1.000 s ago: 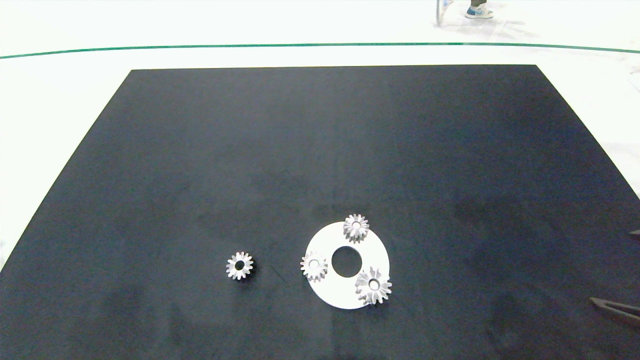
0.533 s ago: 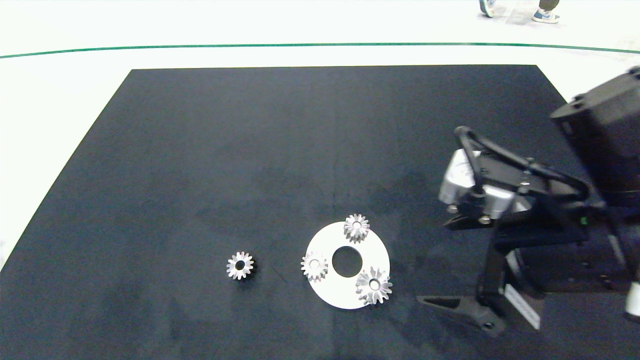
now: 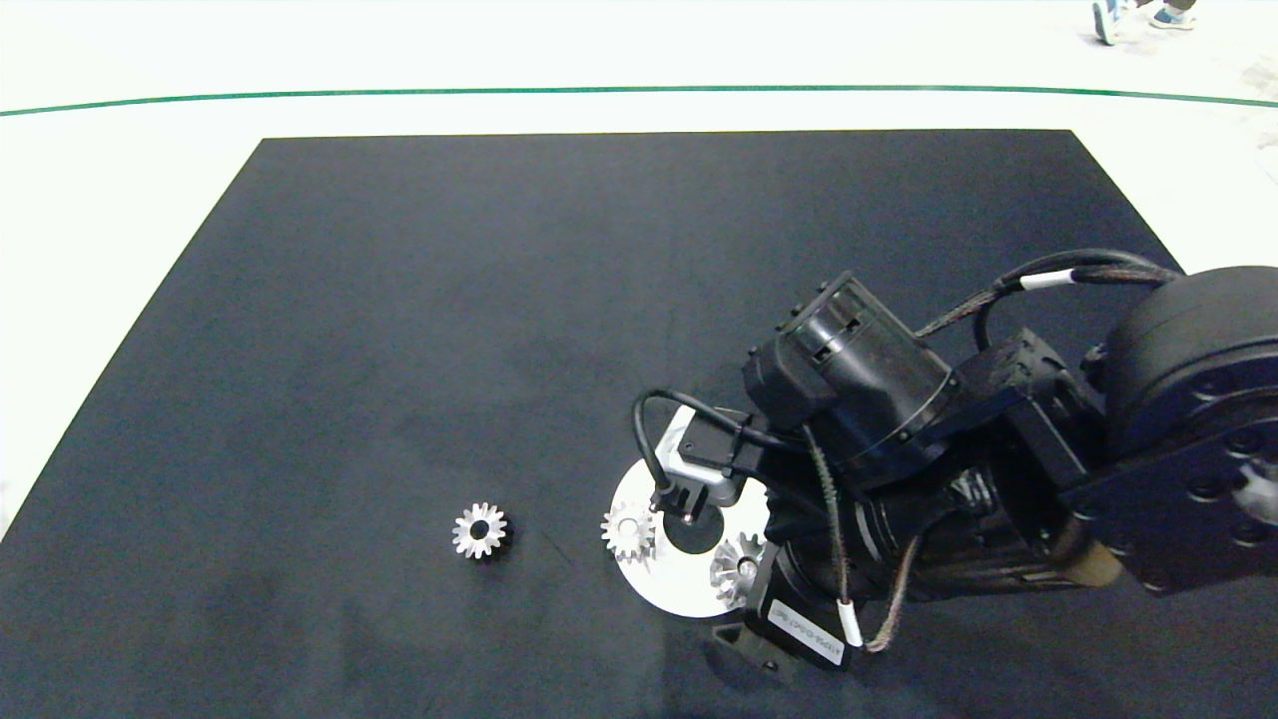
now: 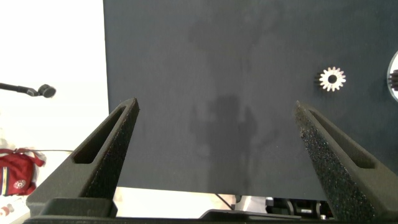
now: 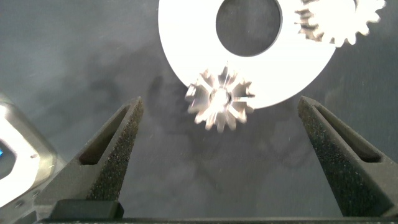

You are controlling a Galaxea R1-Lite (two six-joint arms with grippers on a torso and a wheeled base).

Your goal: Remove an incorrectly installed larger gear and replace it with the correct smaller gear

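A white label (image 3: 805,633) on the right arm's wrist carried print too small to read. The white ring-shaped plate (image 3: 671,591) lay on the black mat (image 3: 499,300), and everything else stood in relation to it. The larger gear (image 3: 737,569) sat on the plate's rim at the side nearest the robot's right, partly covered by the arm in the head view; in the right wrist view it (image 5: 219,99) overhung the plate's (image 5: 186,37) edge. A small gear (image 3: 627,530) rested on the plate's rim toward the robot's left, and the right wrist view showed another gear (image 5: 339,18) on the rim across the centre hole. The smaller gear (image 3: 479,530) lay flat on the mat, well apart from the plate on the robot's left. The right gripper (image 5: 217,149) hung above the larger gear, its jaws spread wide with nothing between them, not touching the gear. The left gripper (image 4: 217,143) was far from the plate over bare mat, jaws likewise wide and empty, with the smaller gear (image 4: 332,79) off to its right.
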